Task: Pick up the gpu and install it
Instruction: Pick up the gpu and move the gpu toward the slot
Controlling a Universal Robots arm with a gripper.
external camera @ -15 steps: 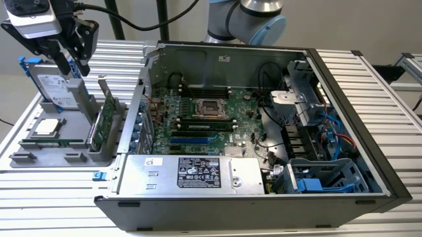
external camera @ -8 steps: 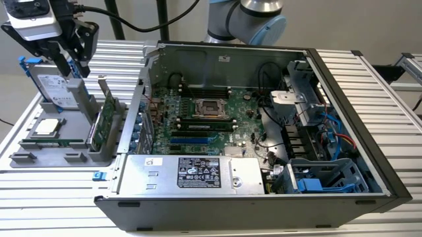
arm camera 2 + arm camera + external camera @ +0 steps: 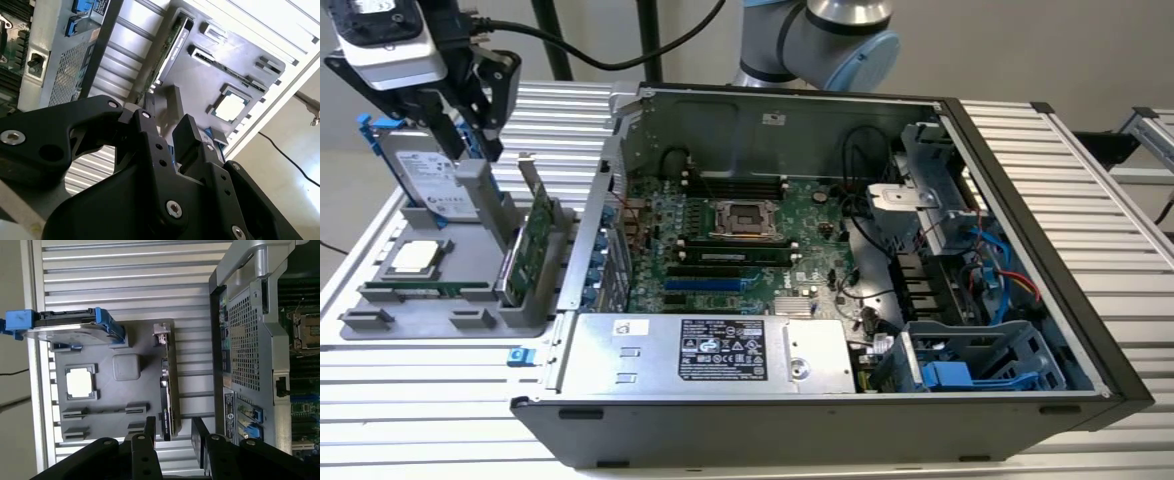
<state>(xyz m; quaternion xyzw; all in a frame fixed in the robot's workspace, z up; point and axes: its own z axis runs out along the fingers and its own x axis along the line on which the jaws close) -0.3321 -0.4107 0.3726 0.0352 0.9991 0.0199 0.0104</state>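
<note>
Pincer (image 3: 175, 427) spread apart, empty, near gpu (image 3: 169, 385) upright in grey holder (image 3: 105, 396), power supply label (image 3: 720, 352) illegible

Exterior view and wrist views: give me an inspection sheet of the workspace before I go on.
Surface: slatted table, carrying grey holder and open case.
Job's things: gpu upright in holder slot, untouched.
Clutter: hard drive upright, CPU flat, both in holder.
Gripper: open, over holder, clear of gpu.
Cables: black cable at the wrist; loose wires inside case.
Surroundings: arm base behind case; second frame at the exterior view's right.
</note>
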